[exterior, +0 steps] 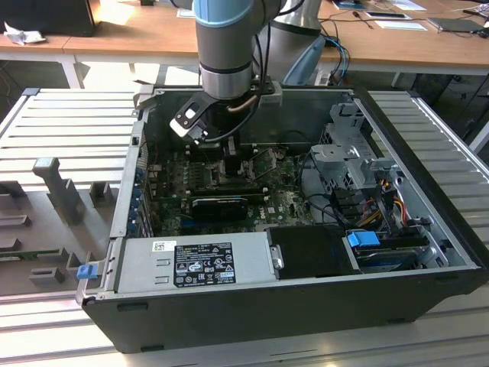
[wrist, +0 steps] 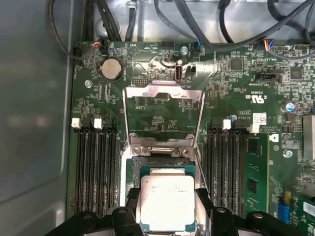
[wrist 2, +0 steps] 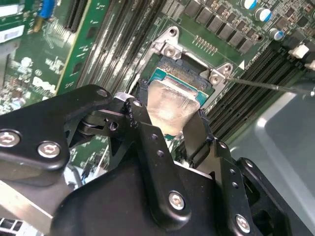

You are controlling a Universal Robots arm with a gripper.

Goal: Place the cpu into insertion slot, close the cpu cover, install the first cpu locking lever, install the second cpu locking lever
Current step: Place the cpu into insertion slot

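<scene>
Inside the open computer case (exterior: 428,180), which lies on its side on the ribbed grey tabletop (exterior: 69,122), the arm (exterior: 225,46) reaches down to the green circuit board (wrist: 98,98) near the case's far wall. A grey power supply (exterior: 195,264) sits along the near wall.

Gripper (wrist: 166,209) state: narrow, closed on the cpu (wrist: 166,201). In both wrist views one black finger (wrist: 129,204) bears on one edge of the chip and the other finger on the opposite edge.

Position of the cpu: directly over the insertion slot (wrist: 147,164), its pale metal top facing up and its sides square to the socket rim. Whether the chip is fully seated on the contacts cannot be told. In the second wrist view part of the slot (wrist 2: 187,73) is exposed beyond the chip's far edge.

Cpu cover (wrist: 162,92): open – swung back on its hinge, clear of the slot, with the board visible through its square window.

A thin metal lever (wrist 2: 268,84) runs out from one corner of the slot, lying apart from the cover. Rows of black memory slots (wrist: 96,167) flank the socket on both sides.
</scene>
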